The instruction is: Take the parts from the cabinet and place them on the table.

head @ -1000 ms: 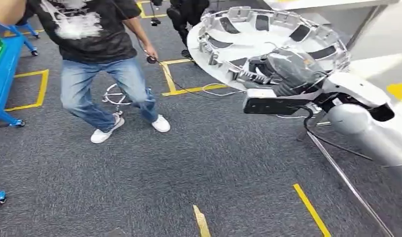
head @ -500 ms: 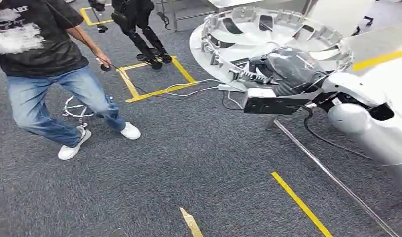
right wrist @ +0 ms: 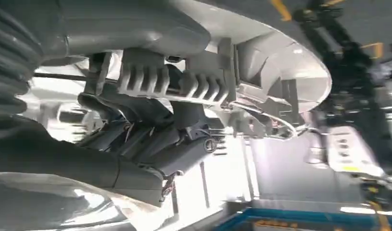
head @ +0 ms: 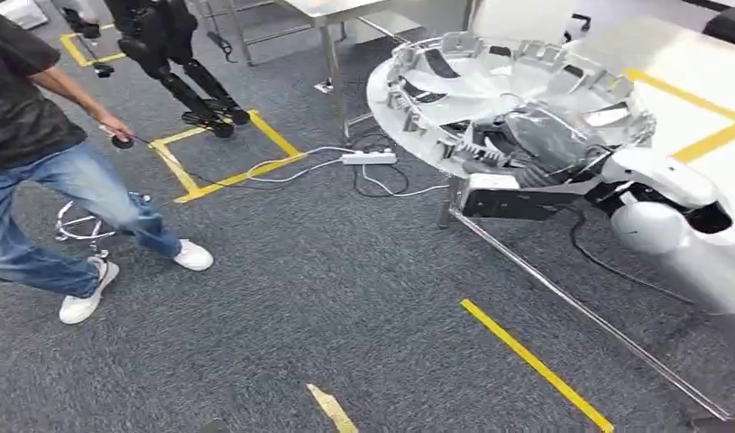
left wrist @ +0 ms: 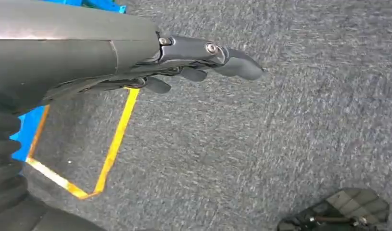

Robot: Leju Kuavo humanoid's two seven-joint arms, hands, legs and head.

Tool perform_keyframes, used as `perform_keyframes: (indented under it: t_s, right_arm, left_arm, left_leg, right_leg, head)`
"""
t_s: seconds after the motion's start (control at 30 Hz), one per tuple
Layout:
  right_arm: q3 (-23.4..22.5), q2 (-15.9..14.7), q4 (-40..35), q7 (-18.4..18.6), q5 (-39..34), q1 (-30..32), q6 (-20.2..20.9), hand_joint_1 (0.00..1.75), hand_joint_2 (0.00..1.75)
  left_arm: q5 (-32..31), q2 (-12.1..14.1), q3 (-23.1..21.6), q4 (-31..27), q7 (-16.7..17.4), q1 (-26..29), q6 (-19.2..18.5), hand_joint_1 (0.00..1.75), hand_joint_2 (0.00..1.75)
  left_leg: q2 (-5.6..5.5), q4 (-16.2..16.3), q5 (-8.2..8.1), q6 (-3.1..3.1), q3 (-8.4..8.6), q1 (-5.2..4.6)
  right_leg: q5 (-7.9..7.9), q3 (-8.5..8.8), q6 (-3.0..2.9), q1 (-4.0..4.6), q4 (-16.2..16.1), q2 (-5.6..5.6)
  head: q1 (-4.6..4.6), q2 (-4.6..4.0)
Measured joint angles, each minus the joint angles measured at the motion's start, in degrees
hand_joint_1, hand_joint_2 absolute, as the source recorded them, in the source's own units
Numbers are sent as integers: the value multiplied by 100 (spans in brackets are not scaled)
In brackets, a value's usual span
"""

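Observation:
A large round silver wheel cover, ribbed side up, is held out in front of me by my right hand, whose dark fingers grip its near rim. In the right wrist view the thumb and fingers clamp the cover's inner ribs. A steel table with yellow tape lies at the right, partly under the cover. My left hand hangs over the grey carpet with its fingers loosely apart and nothing in them.
A person in jeans and a dark shirt stands at the left holding a cabled controller. Another dark robot stands at the back. A power strip and cables lie on the carpet by the table leg. Yellow floor tape runs ahead.
The whole view has swung to the right: the person and floor marks slid left, and more of the steel table shows at the top. The cover stays in my right hand.

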Motion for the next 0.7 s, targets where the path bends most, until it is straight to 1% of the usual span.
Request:
perform_keyframes:
  t_s: [0.03, 0.07, 0.1, 0.13, 0.17, 0.2, 0.23, 0.27, 0.3, 0.33, 0.37, 0.4, 0.43, 0.47, 0.5, 0.53, 0.57, 0.6, 0.63, 0.67, 0.7]
  right_arm:
    - [-18, -4, -27, 2, 0, 7, -2, 175, 175]
    - [-59, -24, -44, 2, 2, 7, -4, 175, 175]
    - [-70, -24, -53, 2, 0, 11, -17, 175, 175]
    - [-66, -24, -66, 0, 2, 23, -17, 175, 175]
    - [-63, -24, -72, 0, 4, 41, -20, 175, 175]
    - [-63, -24, -72, 0, 4, 55, -20, 175, 175]
    - [-66, -26, -72, 2, 2, 69, -20, 175, 175]
    - [-79, -35, -74, 4, -7, 80, -20, 175, 175]
    - [-98, -37, -74, 11, -9, 89, -20, 175, 175]
    - [-118, -39, -79, 18, -9, 96, -20, 175, 175]
    - [-129, -46, -81, 20, -9, 108, -20, 175, 175]
    - [-129, -53, -81, 22, -9, 110, -17, 175, 175]
    - [-133, -55, -88, 20, -9, 120, -17, 175, 175]
    - [-142, -83, -92, 17, -9, 127, -17, 175, 175]
    - [-155, -123, -92, 28, -9, 135, -17, 175, 175]
    - [-168, -160, -94, 35, -9, 135, -17, 175, 175]
    - [-177, -162, -101, 31, -13, 138, -20, 175, 175]
    - [-179, -175, -103, 33, -11, 127, -19, 175, 175]
    - [-181, -175, -103, 28, -13, 129, -22, 175, 175]
    - [-179, -175, -103, 24, -13, 150, -22, 175, 175]
    - [-182, -179, -103, 24, -13, 165, -22, 175, 175]
  left_arm:
    - [0, -7, -2, 0, 0, -5, 0, 0, 175]
    - [0, -2, 0, 2, -2, -5, 2, 0, 175]
    - [0, -18, -2, 2, -2, 7, 0, 0, 175]
    - [0, -26, -2, 2, -2, 21, 2, 0, 175]
    - [0, -26, 0, 2, -2, 35, 2, 0, 175]
    - [0, -26, 0, 2, 0, 47, 2, 0, 175]
    - [0, -26, 0, 2, 0, 54, 0, 0, 175]
    - [0, -26, 0, 2, 0, 54, -2, 0, 175]
    - [-2, -28, 0, 2, 0, 52, -2, 0, 175]
    - [-2, -28, 0, 2, 0, 51, -2, 0, 175]
    - [-2, -20, 0, 2, 0, 58, -2, 0, 175]
    - [-2, -20, 0, 2, 7, 68, -2, 0, 175]
    - [-2, -15, 0, 2, 13, 65, -2, 0, 175]
    - [-2, -17, 0, 2, 18, 56, -4, 0, 175]
    - [-2, -17, 0, 2, 18, 56, -4, 0, 175]
    - [-2, -30, -2, 2, 15, 51, -4, 0, 175]
    - [-2, -28, -2, 2, 15, 42, -4, 0, 175]
    - [-2, -33, -2, 2, 11, 39, -4, 0, 175]
    - [-2, -35, -2, 2, 11, 42, -4, 0, 175]
    - [-2, -37, 0, 2, 11, 49, -4, 0, 175]
    - [-2, -37, 0, 2, 11, 52, -4, 0, 175]
  left_leg:
    - [-80, 27, -68, -48, -19, 37]
    - [-314, 199, -210, -52, -58, 56]
    - [-457, 571, -430, -46, -210, 55]
    - [-534, 1065, -655, -41, -431, 49]
    - [-568, 1525, -818, -33, -650, 42]
    - [-584, 1783, -860, -15, -786, 34]
    - [-595, 1781, -775, 12, -806, 26]
    - [-610, 1551, -562, 53, -729, 15]
    - [-658, 1087, -261, 102, -543, -1]
    - [-792, 598, 11, 141, -346, -12]
    - [-1122, 272, 110, 176, -214, -10]
    - [-1185, 185, 113, 175, -184, 22]
    - [-1130, 102, 48, 159, -137, -4]
    - [-1069, 101, 36, 161, -149, -19]
    - [-1019, 69, 46, 167, -137, -33]
    - [-921, -54, 103, 187, -85, 33]
    - [-838, -106, 128, 203, -42, 13]
    - [-785, -114, 138, 219, -34, 8]
    - [-715, -108, 136, 221, -37, 3]
    - [-643, -107, 130, 224, -36, 2]
    - [-561, -106, 125, 222, -38, 4]
  right_leg:
    - [14, 19, -49, -22, -19, 55]
    - [13, 19, -73, -20, -19, 121]
    - [13, 21, -113, -19, -19, 183]
    - [11, 20, -132, -7, -19, 269]
    - [11, 21, -142, 8, -17, 353]
    - [12, 25, -144, 24, -16, 439]
    - [13, 32, -146, 37, -15, 521]
    - [14, 39, -146, 43, -15, 606]
    - [14, 51, -146, 45, -11, 693]
    - [13, 58, -146, 42, -9, 758]
    - [13, 38, -142, 26, -10, 815]
    - [25, 12, -118, 44, 14, 886]
    - [47, -30, -83, 9, 9, 944]
    - [76, -59, -39, -20, -9, 1013]
    - [101, -61, -1, -29, -36, 1070]
    - [92, -79, 30, -17, -39, 1112]
    - [-9, -172, 28, 16, 57, 774]
    - [-216, -293, 47, 28, 364, 527]
    - [-409, -476, 74, 25, 783, 418]
    - [-570, -669, 95, 17, 1206, 363]
    - [-666, -842, 122, 2, 1547, 334]
  head:
    - [-4, 0]
    - [-4, 0]
    - [-20, 0]
    - [-33, 0]
    - [-30, 0]
    - [-30, 0]
    - [-30, 0]
    - [-30, 0]
    - [-26, 0]
    - [-30, 0]
    - [-22, 0]
    - [-15, 0]
    - [-39, 0]
    - [-33, 0]
    - [-35, 0]
    - [-26, 0]
    - [-24, 0]
    - [22, 0]
    - [22, 0]
    - [24, 0]
    - [24, 0]
